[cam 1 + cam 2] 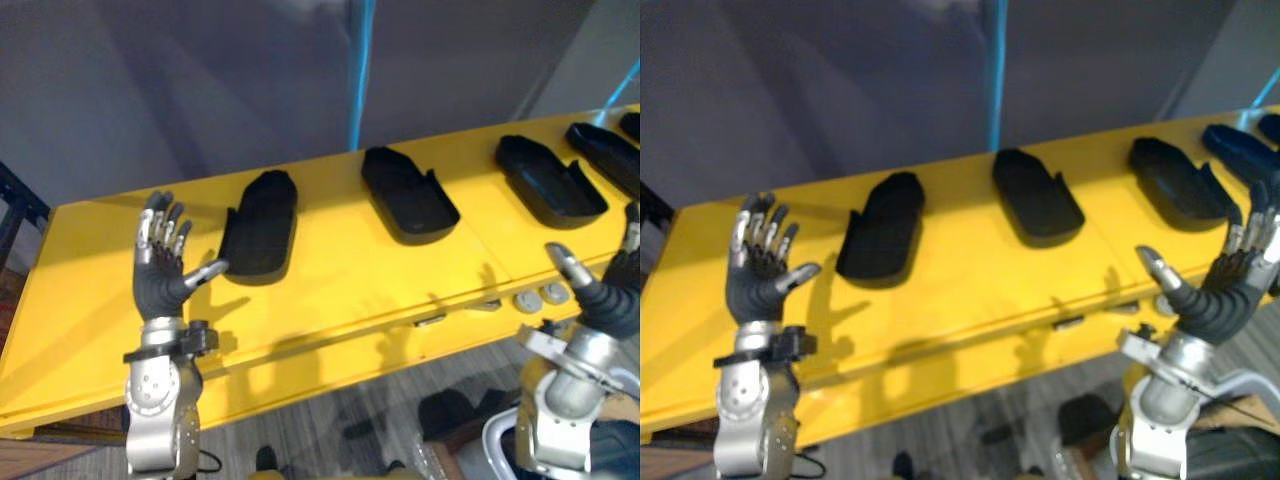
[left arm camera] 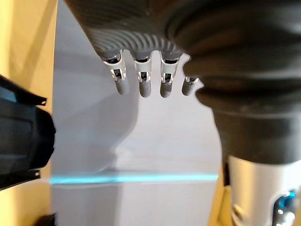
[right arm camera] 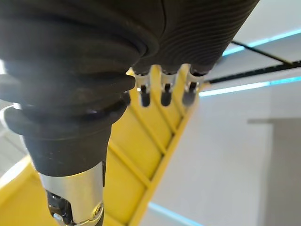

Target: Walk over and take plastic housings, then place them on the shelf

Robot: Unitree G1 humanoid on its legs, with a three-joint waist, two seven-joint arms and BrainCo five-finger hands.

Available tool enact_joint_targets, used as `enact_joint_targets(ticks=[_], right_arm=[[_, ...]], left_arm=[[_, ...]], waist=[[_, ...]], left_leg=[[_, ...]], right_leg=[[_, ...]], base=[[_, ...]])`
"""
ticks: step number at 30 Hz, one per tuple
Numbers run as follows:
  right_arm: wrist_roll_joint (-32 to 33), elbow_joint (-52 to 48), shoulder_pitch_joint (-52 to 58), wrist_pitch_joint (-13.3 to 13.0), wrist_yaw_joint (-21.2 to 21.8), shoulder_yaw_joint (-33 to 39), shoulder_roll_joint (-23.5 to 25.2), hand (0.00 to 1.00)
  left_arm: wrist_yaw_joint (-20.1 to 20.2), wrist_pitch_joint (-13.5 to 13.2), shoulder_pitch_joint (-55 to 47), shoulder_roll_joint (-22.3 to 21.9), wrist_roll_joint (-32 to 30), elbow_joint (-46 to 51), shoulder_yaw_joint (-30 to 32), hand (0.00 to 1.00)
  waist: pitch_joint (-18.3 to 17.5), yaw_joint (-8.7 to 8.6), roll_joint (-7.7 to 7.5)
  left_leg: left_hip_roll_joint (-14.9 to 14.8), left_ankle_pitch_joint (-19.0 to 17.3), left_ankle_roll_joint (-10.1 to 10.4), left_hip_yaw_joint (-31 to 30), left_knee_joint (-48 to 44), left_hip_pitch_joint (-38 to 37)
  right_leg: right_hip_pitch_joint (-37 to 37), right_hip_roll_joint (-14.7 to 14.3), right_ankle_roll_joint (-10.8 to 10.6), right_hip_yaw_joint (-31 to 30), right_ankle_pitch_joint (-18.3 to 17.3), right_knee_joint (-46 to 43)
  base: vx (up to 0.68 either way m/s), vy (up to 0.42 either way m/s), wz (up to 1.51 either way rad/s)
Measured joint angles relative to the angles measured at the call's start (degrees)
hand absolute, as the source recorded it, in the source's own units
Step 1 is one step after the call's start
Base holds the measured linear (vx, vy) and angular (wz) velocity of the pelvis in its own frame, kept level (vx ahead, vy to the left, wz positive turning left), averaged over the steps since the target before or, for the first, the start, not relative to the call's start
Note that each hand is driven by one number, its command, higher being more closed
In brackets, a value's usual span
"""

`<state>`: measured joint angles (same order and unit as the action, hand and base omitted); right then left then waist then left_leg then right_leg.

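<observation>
A long yellow table [image 1: 330, 290] crosses the scene. Behind the table stands a grey wall [image 1: 200, 90], with a thin blue light strip [image 1: 360, 70] going up from the table's back edge. Below the table's front edge there is grey floor [image 1: 330, 430].

Five black plastic housings lie on the table in one row along its back part, apart from each other. The first housing [image 1: 260, 225] is toward the table's left end and the second housing [image 1: 408, 195] is near its middle. The third, fourth and fifth housings are toward its right end.

The left hand [image 1: 160, 275] is raised over the table's front left part, near the first housing but not touching it. Its fingers are straight and spread, the thumb is out, and it holds nothing. The right hand [image 1: 1220, 290] is raised at the table's front right edge, also wide open and empty.
</observation>
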<state>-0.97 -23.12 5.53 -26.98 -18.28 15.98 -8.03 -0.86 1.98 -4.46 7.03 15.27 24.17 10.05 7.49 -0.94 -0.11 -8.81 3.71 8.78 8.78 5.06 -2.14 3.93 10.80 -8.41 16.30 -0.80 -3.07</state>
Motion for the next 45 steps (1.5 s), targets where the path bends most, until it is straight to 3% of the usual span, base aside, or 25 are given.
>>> enact_joint_targets(ticks=[3,5,7,11,17,20,24,28,32,45], right_arm=[[0.15,0.02,0.01,0.0,1.14,0.01,-0.57,0.0],[0.3,0.03,0.08,0.01,2.22,0.04,-0.57,0.0],[0.55,0.03,0.46,0.01,3.09,0.04,-0.55,0.0],[0.71,0.06,1.35,-0.04,3.44,0.01,0.1,0.0],[0.82,0.36,2.96,-0.05,3.46,-0.34,0.21,0.0],[0.83,0.37,3.42,-0.05,3.57,-0.66,0.81,0.0],[0.71,0.36,4.23,-0.05,3.49,-3.28,1.43,0.0],[0.78,0.35,4.68,0.02,3.78,-4.01,1.52,0.0],[0.8,0.35,4.73,0.87,4.65,-3.94,1.51,0.0],[0.82,1.68,4.63,0.91,5.07,-3.96,1.37,0.0]], left_arm=[[-0.61,3.74,0.17,1.29,-0.05,-5.09,0.02,0.0],[-2.9,4.51,0.16,1.52,-0.61,-6.83,0.03,0.0],[-6.06,4.41,0.17,1.5,-0.74,-7.08,0.3,0.0],[-14.69,4.01,0.16,0.37,-7.47,-7.02,2.97,0.0],[-22.12,3.53,0.1,-1.03,-12.07,-6.22,4.8,0.0],[-26.37,1.77,0.09,-1.24,-14.2,-4.5,5.04,0.0],[-25.27,2.57,-0.08,-2.08,-14.11,-2.9,4.96,0.0],[-19.03,8.4,-0.19,-2.9,-11.96,-3.81,4.85,0.0],[-14.22,11.02,-0.19,-2.85,-7.86,-8.36,3.23,0.0],[-17.05,11.34,-0.09,-2.36,-8.81,-15.76,2.29,0.0]], waist=[[0.0,-0.14,0.05],[0.0,-0.39,0.05],[-0.02,-0.43,0.08],[-0.39,-1.05,0.63],[-1.13,-1.21,1.24],[-1.43,-1.23,1.08],[-2.2,-1.24,1.07],[-2.99,-1.17,0.89],[-3.46,-1.44,1.06],[-4.49,-1.51,1.14]], left_leg=[[-0.16,-0.02,-0.01,1.16,0.04,-0.51],[-0.26,-0.04,-0.03,1.89,0.06,-0.52],[-0.38,-0.06,-0.06,2.68,0.07,-0.76],[-0.6,0.03,0.02,2.92,0.07,-0.79],[-0.75,0.19,0.15,2.97,0.06,-0.76],[-1.02,0.24,0.23,3.05,0.06,-0.74],[-1.32,0.27,0.3,3.13,0.07,-0.67],[-1.8,0.32,0.4,3.99,0.07,-0.73],[-1.85,0.39,0.49,4.22,0.07,-0.75],[-1.92,0.42,0.55,5.18,0.07,-0.82]], right_leg=[[-0.39,-0.14,0.35,-1.18,0.26,-0.01],[-0.95,-0.25,0.49,-2.07,0.52,-0.06],[-1.17,-0.34,0.5,-2.59,0.73,-0.02],[-1.36,-0.54,0.54,-2.85,0.82,0.04],[-1.36,-0.69,0.57,-2.9,0.96,0.16],[-1.36,-0.98,0.72,-2.96,1.1,0.34],[-1.36,-1.33,0.9,-3.02,1.23,0.64],[-1.8,-1.81,1.17,-3.81,1.66,1.0],[-1.83,-1.89,1.13,-4.05,1.97,1.3],[-2.24,-2.06,1.24,-5.12,2.53,1.77]], base=[[-0.03,0.0,-0.19],[-0.06,0.008,-0.19],[-0.05,0.003,-0.16],[-0.03,-0.006,-0.05],[0.0,0.0,0.0],[0.0,0.0,0.0],[0.0,0.0,0.0],[-0.01,-0.009,-0.09],[-0.01,-0.004,-0.04],[0.0,0.001,-0.02]])
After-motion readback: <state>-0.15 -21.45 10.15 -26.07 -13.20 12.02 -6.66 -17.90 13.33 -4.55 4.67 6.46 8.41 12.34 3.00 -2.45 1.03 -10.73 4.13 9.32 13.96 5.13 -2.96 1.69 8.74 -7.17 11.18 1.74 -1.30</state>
